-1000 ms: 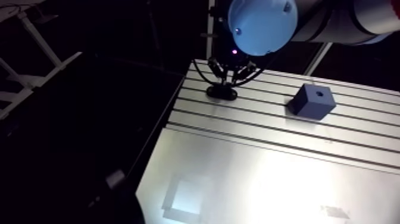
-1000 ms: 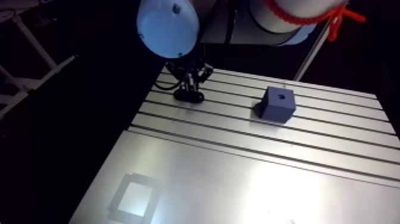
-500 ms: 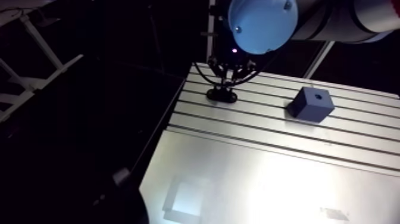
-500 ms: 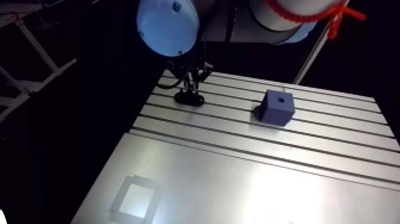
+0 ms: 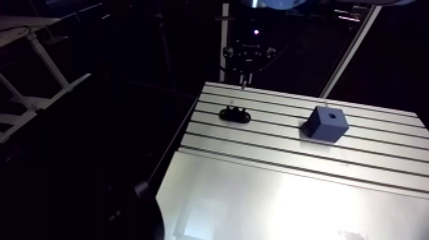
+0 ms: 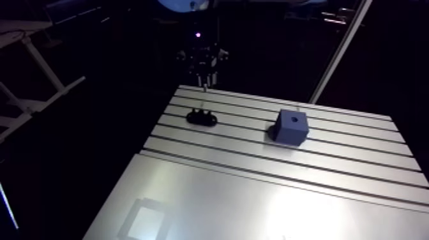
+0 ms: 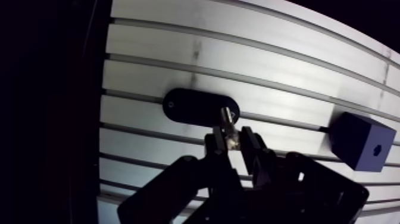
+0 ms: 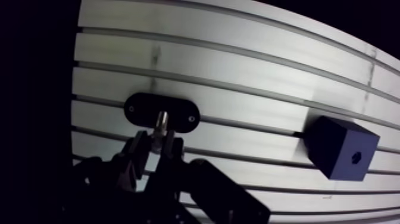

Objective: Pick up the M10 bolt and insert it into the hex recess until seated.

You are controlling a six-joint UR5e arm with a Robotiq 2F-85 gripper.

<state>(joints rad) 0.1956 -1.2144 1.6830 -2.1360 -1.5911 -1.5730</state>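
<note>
In the wrist view my gripper [image 7: 233, 140] is shut on a small metal bolt [image 7: 228, 118], whose shank sticks out past the fingertips. It hangs in the air above a black oval holder [image 7: 189, 107] that lies on the slotted table [image 7: 274, 36]. A dark blue block [image 7: 359, 140] with a hex recess [image 7: 376, 149] in its upper face stands off to one side of the gripper, apart from it. In the arm view the gripper [image 5: 245, 64] hangs over the table's far edge, above the holder [image 5: 234, 115]. The block [image 5: 325, 124] stands to the right.
The slotted aluminium table [image 5: 274, 147] drops off at its left edge [image 5: 185, 127] close to the holder. A smooth plate [image 5: 287, 204] covers the near part of the table. A slanted metal post [image 5: 348, 54] rises behind the far right.
The gripper has risen from the black holder, carrying the bolt up with it. The arm camera has lifted too, so the whole picture has shifted; holder and block stay in place.
</note>
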